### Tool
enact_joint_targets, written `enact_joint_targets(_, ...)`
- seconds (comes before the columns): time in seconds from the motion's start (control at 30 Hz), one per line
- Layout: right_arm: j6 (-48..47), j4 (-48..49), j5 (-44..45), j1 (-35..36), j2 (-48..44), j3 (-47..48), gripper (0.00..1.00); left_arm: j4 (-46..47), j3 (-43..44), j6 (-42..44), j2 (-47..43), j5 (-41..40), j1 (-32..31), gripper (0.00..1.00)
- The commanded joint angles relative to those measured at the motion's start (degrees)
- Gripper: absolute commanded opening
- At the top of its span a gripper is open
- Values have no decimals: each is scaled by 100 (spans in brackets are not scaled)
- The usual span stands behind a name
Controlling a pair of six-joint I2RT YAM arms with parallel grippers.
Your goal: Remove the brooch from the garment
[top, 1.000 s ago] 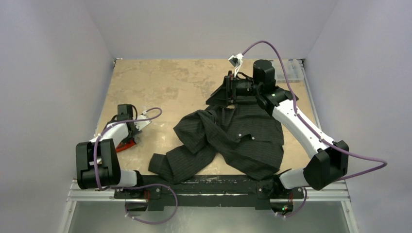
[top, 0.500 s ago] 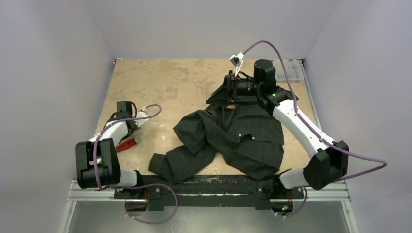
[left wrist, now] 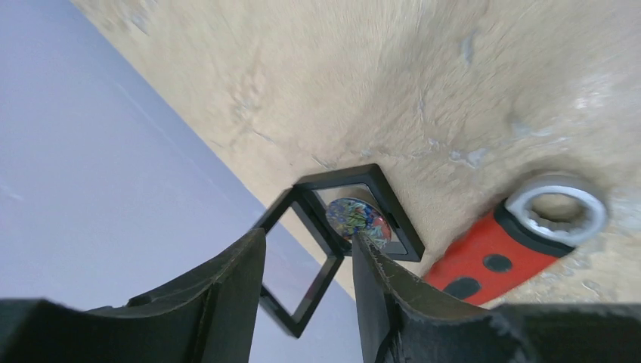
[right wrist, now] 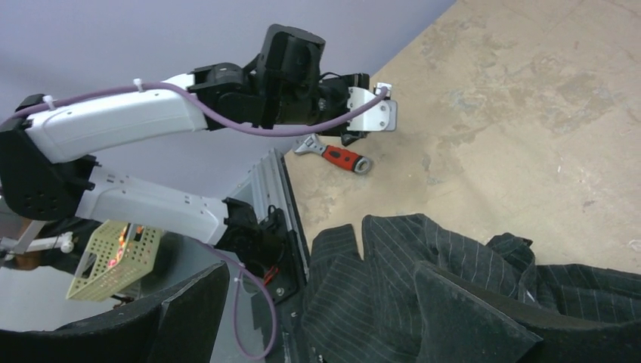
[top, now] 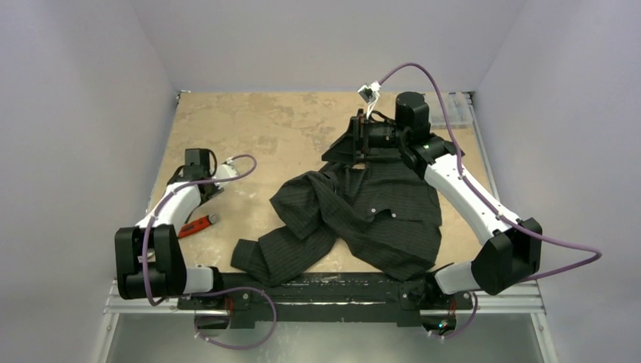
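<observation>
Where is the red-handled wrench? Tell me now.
Top view: the wrench lies on the table's left side, beside the left arm, well left of the garment.

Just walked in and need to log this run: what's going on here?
Two robot arms work over a table with a black pinstriped shirt crumpled in the middle. The right gripper is at the shirt's far edge, fingers spread, with fabric beneath. The left gripper, open and empty, is aimed at a small black-framed case holding a round shiny disc, beside a red-handled wrench. Whether that disc is the brooch is unclear.
</observation>
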Motion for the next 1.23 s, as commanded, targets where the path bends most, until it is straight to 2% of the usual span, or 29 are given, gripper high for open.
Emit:
enact_joint_targets(0.0,-165,12,309,-66,-68,237,99,-804,836,-516,-442,183,-483,46)
enact_joint_targets(0.13,-539,-302,672,-165,-155,389,99,-1865,2127,-1442,-418,554,-883,73)
enact_joint_targets(0.27,-902,-686,1175,-391,-287,504,99,-3079,3931,-2410,9,1264,-1112,79)
enact_joint_targets(0.3,-991,-755,1300,-479,-353,502,99,-3246,4343,-2583,122,1392,-1205,89)
enact_joint_targets(0.33,-1100,-830,1438,-565,-434,496,99,-3397,4708,-2728,240,1497,-1301,93)
enact_joint_targets(0.47,-1560,-1174,2030,-963,-704,457,99,-3787,5911,-3372,719,1849,-1682,99)
enact_joint_targets(0.53,-1773,-1380,2430,-1186,-832,386,99,-3827,6215,-3877,827,2218,-1752,100)
enact_joint_targets(0.63,-2029,-1432,2822,-1530,-1211,-81,99,-3768,6041,-4500,809,2476,-1755,100)
enact_joint_targets(0.8,-2242,-1320,3256,-2079,-1847,-1224,99,-3559,5089,-5290,294,2551,-1755,100)
enact_joint_targets(0.9,-2246,-1332,3287,-2186,-2157,-1512,99,-3403,4456,-5206,-229,2344,-1748,100)
enact_joint_targets(1.0,-2259,-1349,3235,-2200,-2330,-1609,99,-3483,4192,-5139,-586,2097,-1719,100)
enact_joint_targets(1.2,-2268,-1381,3186,-2193,-2419,-1616,99,-3553,3863,-5337,-1160,2549,-1326,100)
